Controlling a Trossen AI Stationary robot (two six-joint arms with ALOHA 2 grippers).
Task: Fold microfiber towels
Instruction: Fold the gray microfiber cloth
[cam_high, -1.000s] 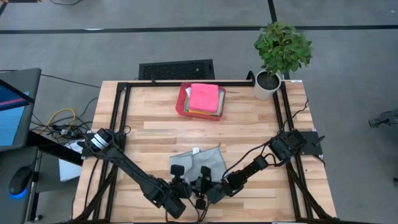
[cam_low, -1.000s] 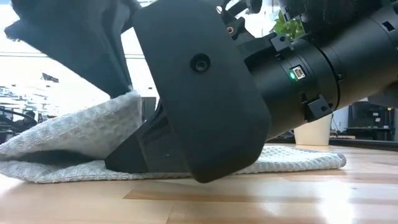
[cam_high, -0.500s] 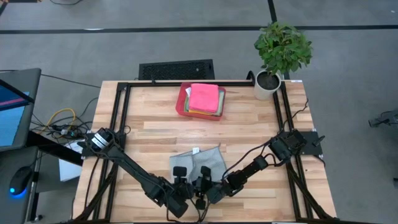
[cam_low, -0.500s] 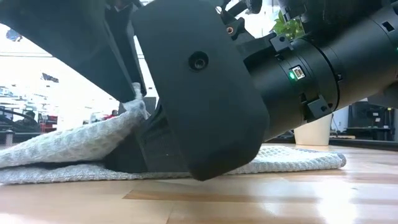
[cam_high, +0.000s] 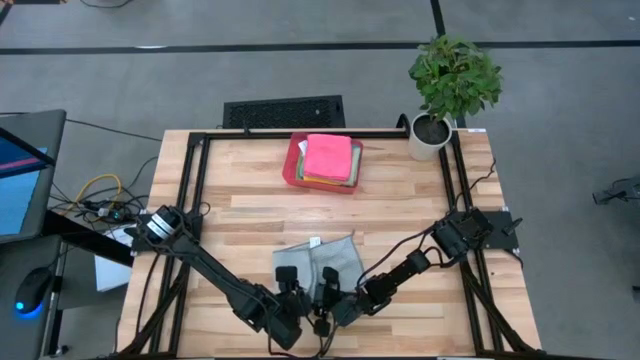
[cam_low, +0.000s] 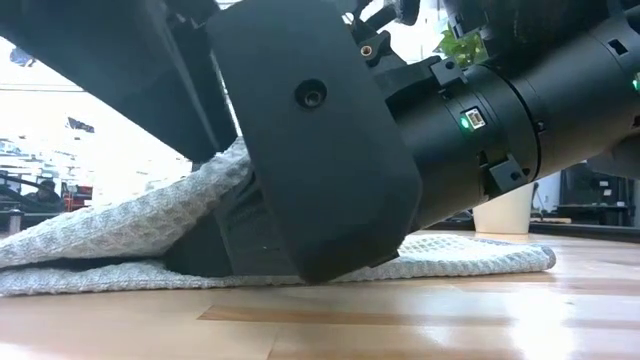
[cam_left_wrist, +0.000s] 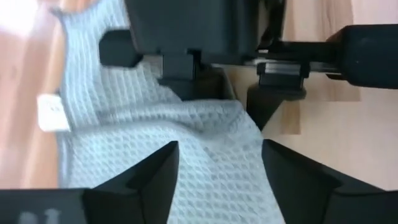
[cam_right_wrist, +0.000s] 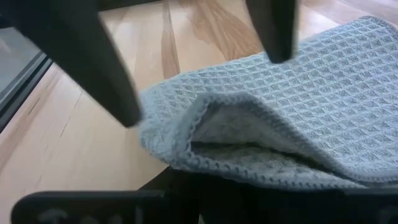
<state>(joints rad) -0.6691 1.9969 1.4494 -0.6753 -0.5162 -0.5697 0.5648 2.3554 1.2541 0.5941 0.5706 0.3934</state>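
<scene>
grey waffle-weave towel (cam_high: 318, 262), pink towel (cam_high: 327, 156), red tray (cam_high: 293, 166)

so the folded towel (cam_high: 318, 262) lies on the table (cam_high: 250, 215) near its front edge, about mid-width. both grippers sit right at the towel's front edge, left gripper (cam_high: 291, 300) on the left, right gripper (cam_high: 326, 299) just beside it. tray (cam_high: 291, 165) with a stack of towels (cam_high: 328, 158) in it is at the back middle, plant pot (cam_high: 430, 135) at the back right corner
</scene>
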